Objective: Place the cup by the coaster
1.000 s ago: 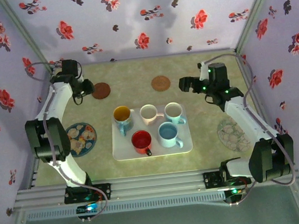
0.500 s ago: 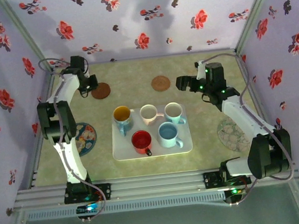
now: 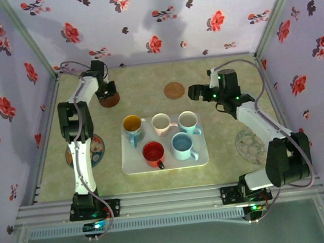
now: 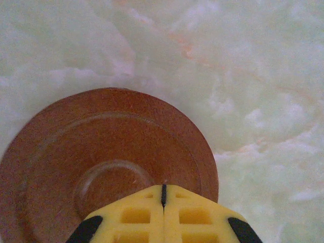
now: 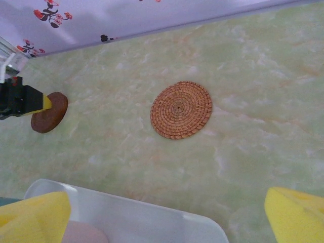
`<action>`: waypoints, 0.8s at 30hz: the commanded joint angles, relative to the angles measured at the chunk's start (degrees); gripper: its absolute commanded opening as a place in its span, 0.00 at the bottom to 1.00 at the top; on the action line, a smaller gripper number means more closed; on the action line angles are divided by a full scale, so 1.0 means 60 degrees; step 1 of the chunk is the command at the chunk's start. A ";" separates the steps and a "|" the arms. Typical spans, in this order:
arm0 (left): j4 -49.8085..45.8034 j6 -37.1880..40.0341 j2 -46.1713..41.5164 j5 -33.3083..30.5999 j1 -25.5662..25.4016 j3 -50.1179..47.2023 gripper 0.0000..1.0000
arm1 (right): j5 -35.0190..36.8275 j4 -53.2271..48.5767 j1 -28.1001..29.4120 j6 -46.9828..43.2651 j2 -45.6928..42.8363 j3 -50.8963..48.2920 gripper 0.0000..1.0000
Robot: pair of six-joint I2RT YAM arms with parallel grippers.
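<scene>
Top external view: the rightmost white ceramic cup (image 3: 188, 120) seems stiff, slippery, fragile (pinch its rim); right gripper (image 3: 192, 92) stands wide apart, left gripper (image 4: 163, 189) closed, empty.

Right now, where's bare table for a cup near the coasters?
Free: between wooden coaster and woven coaster; behind the woven one to the back wall. Crowded: left hand at the wooden coaster, right hand near the woven one, tray of cups.
</scene>
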 commanded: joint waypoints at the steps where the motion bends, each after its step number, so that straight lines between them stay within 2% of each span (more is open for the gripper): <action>1: -0.0454 0.0170 0.0363 0.0026 -0.0063 0.0417 0.00 | -0.0026 0.0110 0.0077 -0.0112 0.0056 0.0292 1.00; 9: -0.0584 0.0253 0.0526 -0.0023 -0.0198 0.0425 0.00 | 0.0020 0.0092 0.0128 -0.0157 0.0164 0.0316 1.00; 24: -0.1200 0.0496 0.0317 0.0973 -0.1121 0.0249 0.00 | 0.0128 0.0014 0.0193 -0.0171 0.0059 0.0283 1.00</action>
